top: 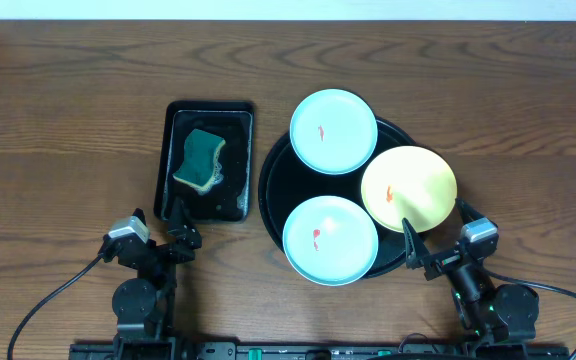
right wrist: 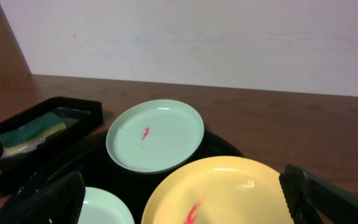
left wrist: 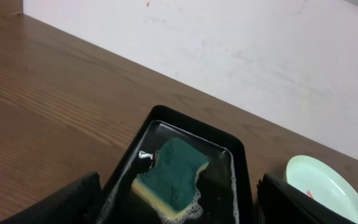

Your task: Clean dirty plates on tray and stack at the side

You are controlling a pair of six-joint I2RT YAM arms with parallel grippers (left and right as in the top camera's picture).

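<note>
the tabletop (top: 68, 100) is dark brown wood with long grain running side to side, and it is bare over most of its width. along its far edge stands a plain pale wall (right wrist: 197, 31), with a tiny red speck on it.

the tray (top: 268, 190), round and black with a raised rim, lies right of the tabletop's middle. all three plates lie on it, each marked with a small red smear. one mint plate (top: 333, 130) is at the tray's far side, the other mint plate (top: 330, 239) is at its near side, and the yellow plate (top: 409, 188) is at its right side. each reaches out over the tray's rim. their edges come very close together, and i cannot tell whether they touch.

just left of the tray, with a narrow strip of wood between, is the sponge tray (top: 168, 150), black and rectangular. a green and yellow sponge (top: 200, 160) lies in it, with a wet shine and some foam around it.

my left jaws hang near the sponge tray's near end, spread apart and holding nothing. my right jaws hang near the tray's near right rim, just beside the yellow plate, also spread wide and empty. black cables (top: 48, 300) trail over the wood, nearer to me than the tray.
</note>
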